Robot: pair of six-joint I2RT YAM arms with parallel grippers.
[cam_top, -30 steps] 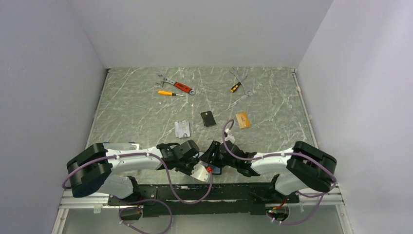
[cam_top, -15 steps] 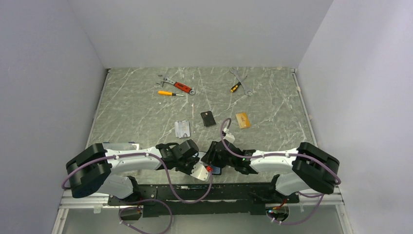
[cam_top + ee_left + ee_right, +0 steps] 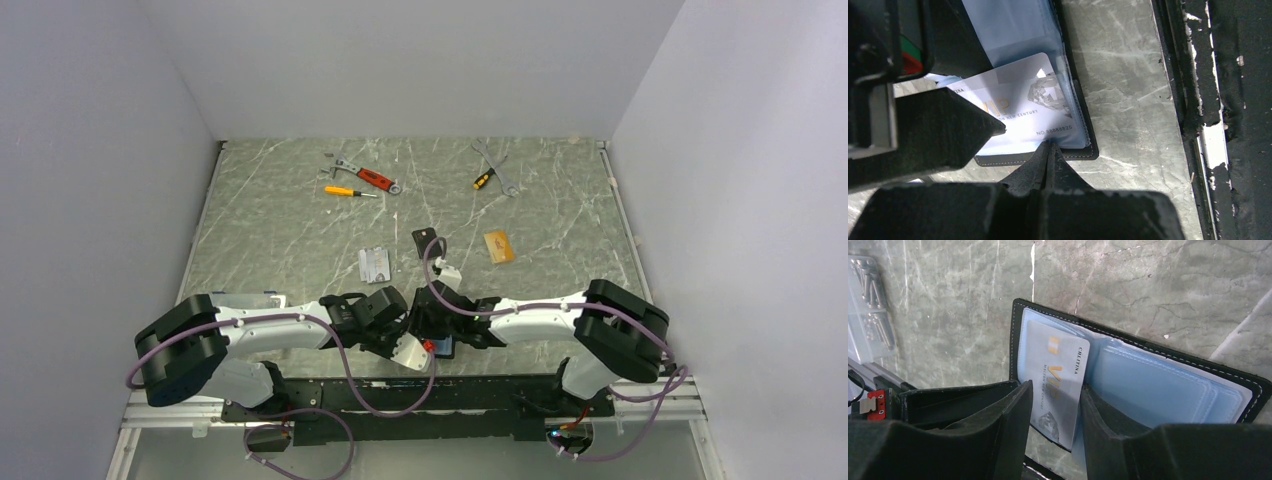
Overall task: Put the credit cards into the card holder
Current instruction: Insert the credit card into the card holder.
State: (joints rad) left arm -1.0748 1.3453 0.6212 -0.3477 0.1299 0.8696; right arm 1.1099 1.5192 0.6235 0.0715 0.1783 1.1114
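The card holder (image 3: 444,347) lies open at the table's near edge, its black rim (image 3: 1015,340) around clear blue sleeves. A silver VIP card (image 3: 1054,360) sits partly in a sleeve and also shows in the left wrist view (image 3: 1028,107). My right gripper (image 3: 1056,386) is open, with one finger on each side of this card. My left gripper (image 3: 1048,146) is shut, its tips pressed on the holder's left edge. In the top view the two grippers, left (image 3: 418,345) and right (image 3: 432,322), meet over the holder. A silver-grey card (image 3: 374,263), a black card (image 3: 428,243) and a gold-orange card (image 3: 499,246) lie mid-table.
A red-handled wrench (image 3: 365,177), an orange screwdriver (image 3: 345,190) and a spanner (image 3: 495,165) lie at the back. The black rail (image 3: 1228,100) of the table's near edge runs just beside the holder. Grey walls close in three sides.
My right arm has moved only a little, turning its gripper above the open holder and the VIP card. The left arm has stayed put.
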